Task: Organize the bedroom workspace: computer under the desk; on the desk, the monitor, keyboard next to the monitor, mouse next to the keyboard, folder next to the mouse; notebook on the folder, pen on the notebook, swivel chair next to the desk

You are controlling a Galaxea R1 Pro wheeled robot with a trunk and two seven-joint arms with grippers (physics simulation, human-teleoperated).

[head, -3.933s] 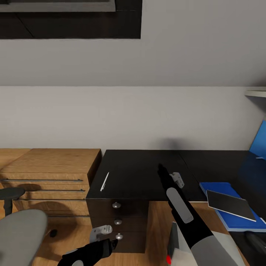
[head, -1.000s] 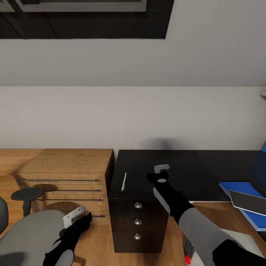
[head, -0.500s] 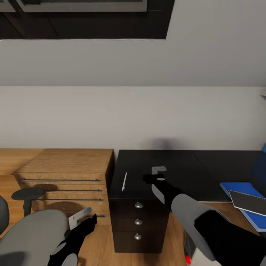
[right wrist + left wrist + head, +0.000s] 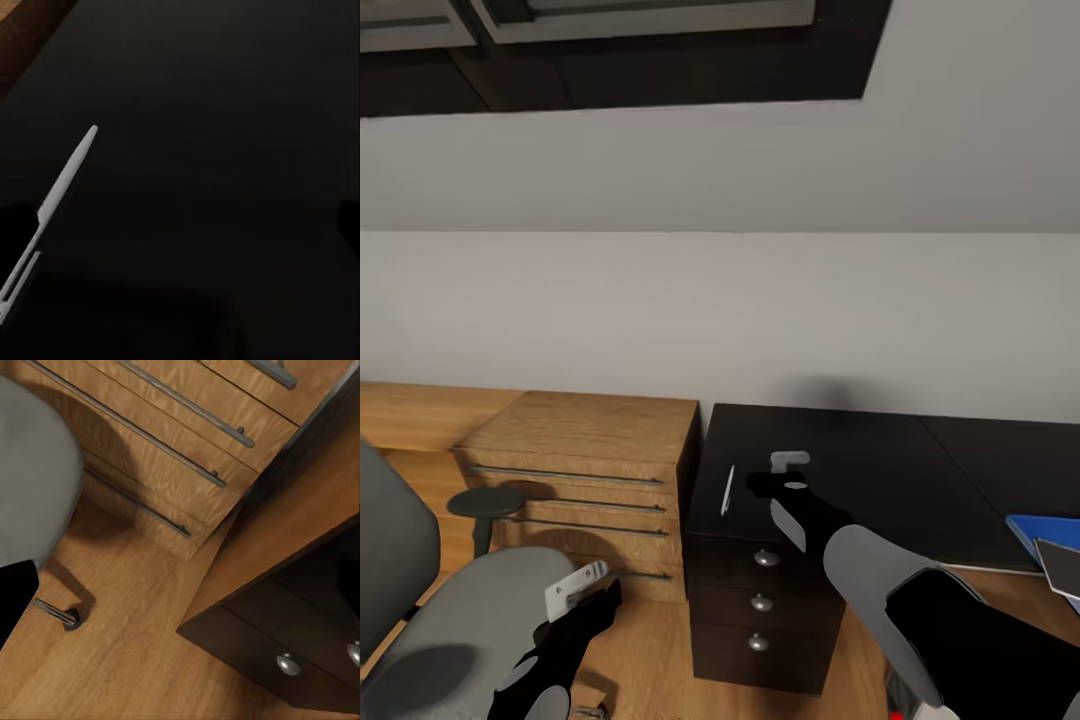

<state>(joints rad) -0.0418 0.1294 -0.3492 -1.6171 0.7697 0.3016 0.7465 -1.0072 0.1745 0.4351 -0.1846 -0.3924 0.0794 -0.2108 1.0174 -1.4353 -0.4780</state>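
Observation:
A thin white pen [image 4: 727,490] [image 4: 64,184] lies on top of the black drawer cabinet [image 4: 810,470]. My right gripper [image 4: 785,472] hovers over that top just right of the pen, its dark fingertips [image 4: 349,219] spread wide and open. At the picture's right edge the blue folder [image 4: 1032,528] lies on the black desk [image 4: 1020,460] with the dark notebook [image 4: 1063,565] on it. The grey swivel chair [image 4: 460,620] stands at the lower left. Beside its seat [image 4: 30,487] hangs my left gripper [image 4: 585,588], open and holding nothing.
A light-wood drawer chest [image 4: 590,450] [image 4: 187,457] stands against the wall, left of the black cabinet. Wood floor [image 4: 135,645] runs between the chair and the cabinet's knobbed drawers [image 4: 762,600]. A dark window frame [image 4: 660,50] is above.
The whole view has swung left, so the cabinet, pen and chest sit further right in the picture. More of the chair shows, less of the folder. The right gripper is closer to the pen.

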